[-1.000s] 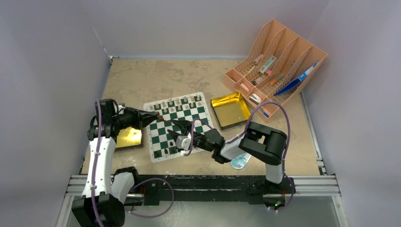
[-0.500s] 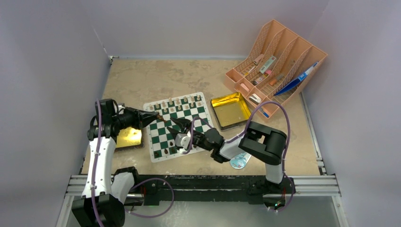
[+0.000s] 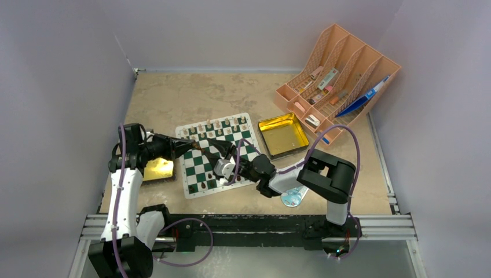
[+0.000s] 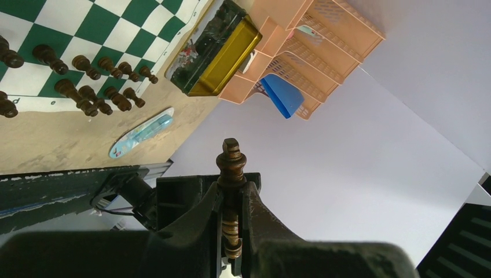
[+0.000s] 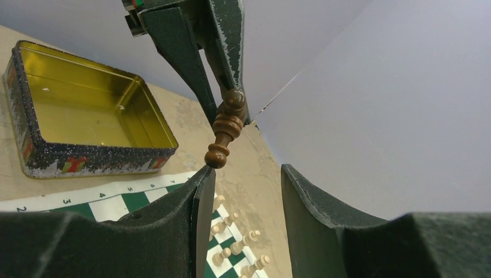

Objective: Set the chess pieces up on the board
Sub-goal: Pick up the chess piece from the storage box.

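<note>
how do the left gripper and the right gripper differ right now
The left gripper is shut on a dark brown turned wooden chess piece; the right gripper holds nothing. The left gripper's jaws pinch close together, while the right gripper's jaws stand wide apart near that piece's free end. Both are dark two-finger grippers, tip to tip over the green and white checked board.

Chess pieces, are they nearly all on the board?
Nearly, it seems. Tan pieces and dark pieces already stand in rows on the board. In hand: the left end effector grips one dark piece in the air, the open right end effector beside it. That piece needs its square; the gold tin shows none.
</note>
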